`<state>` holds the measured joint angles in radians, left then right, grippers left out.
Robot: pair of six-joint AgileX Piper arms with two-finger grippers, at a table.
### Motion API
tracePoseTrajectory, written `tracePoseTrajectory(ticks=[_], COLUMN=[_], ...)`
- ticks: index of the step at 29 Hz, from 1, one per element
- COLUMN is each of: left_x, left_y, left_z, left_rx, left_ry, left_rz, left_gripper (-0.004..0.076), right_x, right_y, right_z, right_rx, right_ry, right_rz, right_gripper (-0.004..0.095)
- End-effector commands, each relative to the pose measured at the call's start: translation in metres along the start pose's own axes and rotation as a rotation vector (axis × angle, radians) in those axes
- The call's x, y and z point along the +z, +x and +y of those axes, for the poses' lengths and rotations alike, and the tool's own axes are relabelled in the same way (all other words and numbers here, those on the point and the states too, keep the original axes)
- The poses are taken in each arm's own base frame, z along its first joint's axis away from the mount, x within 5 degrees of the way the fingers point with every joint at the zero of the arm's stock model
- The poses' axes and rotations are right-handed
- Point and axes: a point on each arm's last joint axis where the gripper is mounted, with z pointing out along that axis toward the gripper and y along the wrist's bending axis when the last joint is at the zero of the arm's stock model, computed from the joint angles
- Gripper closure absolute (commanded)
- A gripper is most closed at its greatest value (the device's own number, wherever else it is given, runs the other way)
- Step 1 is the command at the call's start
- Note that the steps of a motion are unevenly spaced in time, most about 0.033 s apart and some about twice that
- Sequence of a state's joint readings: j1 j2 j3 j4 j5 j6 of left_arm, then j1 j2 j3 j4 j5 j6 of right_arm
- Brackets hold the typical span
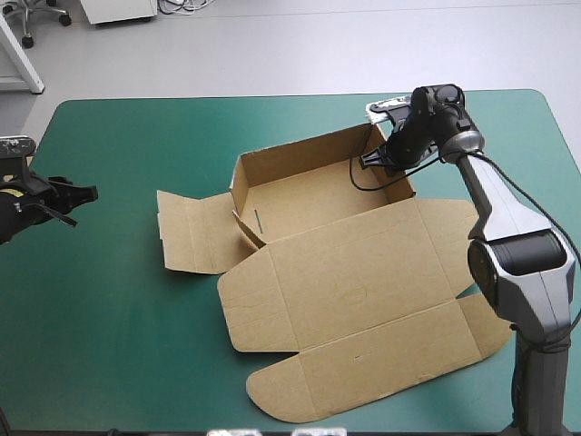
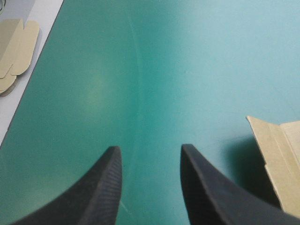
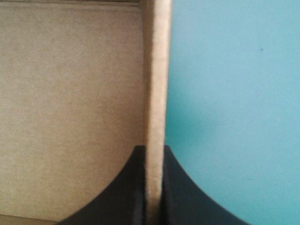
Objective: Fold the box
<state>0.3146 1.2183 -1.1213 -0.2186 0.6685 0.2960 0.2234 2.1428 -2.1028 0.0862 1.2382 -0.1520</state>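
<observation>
The brown box [image 1: 327, 245] lies mid-table as an open tray with raised walls; its lid spreads flat toward the near edge and one flap lies flat on its left. My right gripper [image 1: 381, 160] is at the tray's right wall, shut on the box, one finger inside and one outside. In the right wrist view the wall's edge [image 3: 155, 93] runs straight up between the black fingers [image 3: 180, 192]. My left gripper [image 1: 80, 194] hovers open near the table's left edge, apart from the box. Between its fingers [image 2: 101, 192] shows only teal-green cover, with the box's left flap [image 2: 279, 150] off to one side.
More brown board [image 2: 16, 47] lies beyond the table's left edge in the left wrist view. Bare teal-green cover [image 1: 118, 336] stretches between the left gripper and the box and along the far side.
</observation>
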Motion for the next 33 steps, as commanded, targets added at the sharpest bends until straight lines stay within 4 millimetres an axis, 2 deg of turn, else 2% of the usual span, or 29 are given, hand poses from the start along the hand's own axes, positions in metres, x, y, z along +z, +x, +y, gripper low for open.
tracePoseTrajectory(ticks=[1,10,16,25,29,33], left_x=[-0.013,-0.010,0.013,0.048,0.065,0.079], left_y=[-0.014,-0.013,-0.010,-0.005,-0.004,-0.007], left_z=[-0.003,-0.004,-0.006,-0.010,-0.020,-0.038], left_rx=[-0.016,-0.036,-0.076,-0.109,-0.165,-0.251], left_ry=[0.003,0.025,0.084,0.176,0.321,0.567], left_rz=[-0.105,-0.093,-0.033,0.026,0.036,0.005], left_gripper=[0.0431,0.0431,0.0431,0.0431,0.0431,0.0431], right_x=[-0.080,-0.146,-0.195,-0.260,-0.277,-0.289], right_y=[-0.004,0.010,0.024,0.050,0.060,0.064], right_z=[-0.008,-0.031,-0.040,-0.043,-0.037,-0.027], right_rx=[0.015,0.064,0.086,0.087,0.070,0.065], right_ry=[0.002,-0.055,-0.109,-0.182,-0.184,-0.243], right_rz=[-0.187,-0.345,-0.483,-0.666,-0.696,-0.733], right_gripper=[0.0925,0.0925,0.0925,0.0925,0.0925,0.0925])
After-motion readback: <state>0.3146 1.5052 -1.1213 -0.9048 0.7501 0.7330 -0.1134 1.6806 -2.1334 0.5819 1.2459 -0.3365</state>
